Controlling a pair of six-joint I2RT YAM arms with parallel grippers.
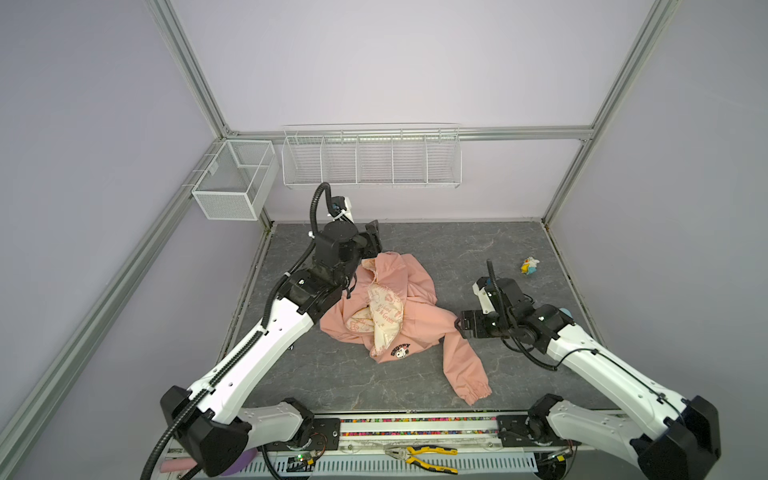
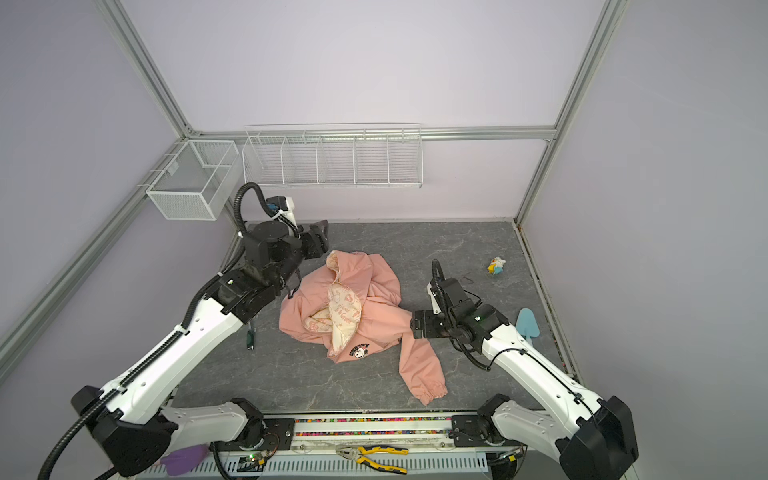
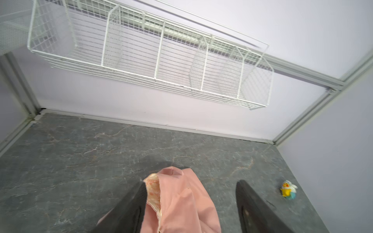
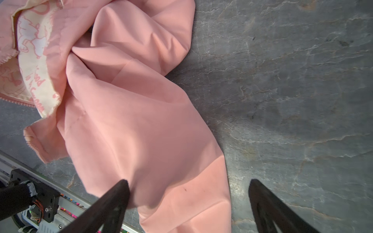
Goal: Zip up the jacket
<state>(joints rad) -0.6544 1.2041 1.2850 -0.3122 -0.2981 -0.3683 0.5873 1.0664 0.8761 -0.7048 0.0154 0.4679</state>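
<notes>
Top views: left gripper (image 1: 372, 241) noted near the worktop's (image 1: 457, 249) rear edge, left of centre, jaws apart, collar fabric (image 3: 173, 193) between them, not pinched; jacket (image 1: 399, 307) crumpled mid-worktop, unzipped, lining (image 1: 384, 316) exposed; right gripper (image 1: 461, 326) spread wide over a sleeve (image 1: 461, 365). Step judged: spreading out; zipper ends must next be found, aligned

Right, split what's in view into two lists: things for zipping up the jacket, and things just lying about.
For the job:
jacket, lying crumpled and unzipped
left gripper, open
right gripper, open

Lying about:
duck toy
blue scoop
pliers
wire rack and mesh basket on the walls
</notes>
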